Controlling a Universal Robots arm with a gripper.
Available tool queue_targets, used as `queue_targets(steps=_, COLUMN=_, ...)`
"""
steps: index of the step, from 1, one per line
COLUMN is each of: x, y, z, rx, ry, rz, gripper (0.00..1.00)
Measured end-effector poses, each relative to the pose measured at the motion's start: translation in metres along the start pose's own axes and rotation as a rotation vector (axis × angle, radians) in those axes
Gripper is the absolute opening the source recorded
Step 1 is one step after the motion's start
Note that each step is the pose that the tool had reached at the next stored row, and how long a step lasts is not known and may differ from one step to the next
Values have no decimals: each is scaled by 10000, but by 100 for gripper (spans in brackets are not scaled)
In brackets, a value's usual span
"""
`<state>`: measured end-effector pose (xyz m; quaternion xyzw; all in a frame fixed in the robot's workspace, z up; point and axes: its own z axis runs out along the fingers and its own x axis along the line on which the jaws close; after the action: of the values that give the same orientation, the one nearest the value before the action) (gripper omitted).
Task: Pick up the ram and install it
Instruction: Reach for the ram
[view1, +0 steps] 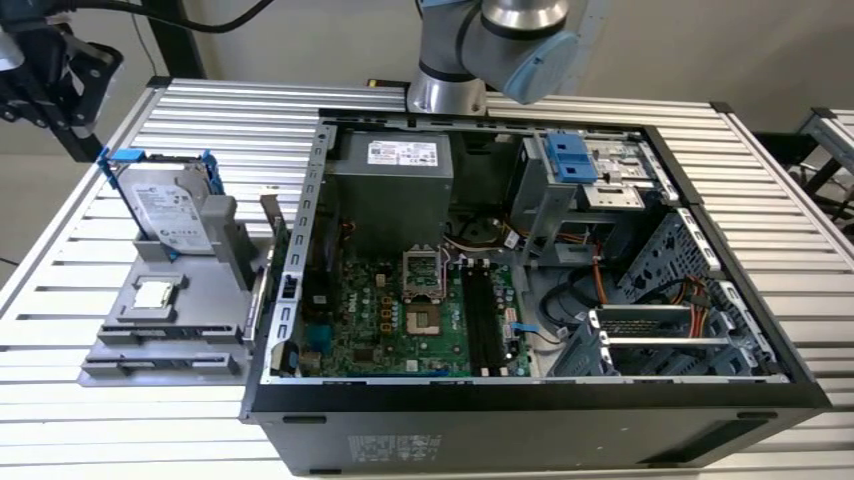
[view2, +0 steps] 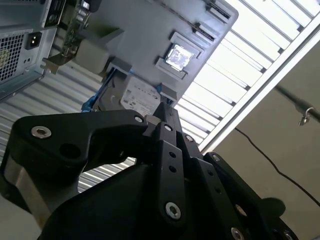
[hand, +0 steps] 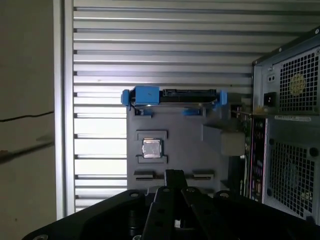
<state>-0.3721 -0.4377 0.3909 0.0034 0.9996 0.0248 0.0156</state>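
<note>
**Claw** (hand: 174, 176): black. The fingertips (view2: 169, 112) are drawn together with nothing between them. It hangs above the gray fixture (hand: 185, 145) without touching it, tips over one end of the fixture.

**Ram** (view1: 272, 240): thin dark sticks in the long holders at the end of the fixture opposite the drive. In the first wrist view (hand: 245, 150) it appears as narrow dark strips beside the fingertips. It lies below the claw, well apart from the fingertips. It is untouched and outside the case.

**Chip** (hand: 152, 148): a silver square seated in a pocket of the fixture, just beyond the fingertips. It is farther from the claw than the ram is.

**Drive** (hand: 172, 96): blue-framed, standing upright at the end of the fixture farthest from the claw, past the chip.

**Case** (view1: 534, 400): black, with its side open. Its grilled rear panel stands just beside the fixture, beyond the green card as seen from the claw.

**Slots** (view1: 487, 315): long and black, on the green board inside the case. They are well apart from both the claw and the ram.

**Table** (view1: 200, 110): slatted metal, lying under the fixture and the case.
</note>
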Motion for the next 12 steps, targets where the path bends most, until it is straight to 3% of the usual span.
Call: queue_targets(steps=12, x=-1, y=-131, z=-2, rx=0, ry=0, rz=0, gripper=0)
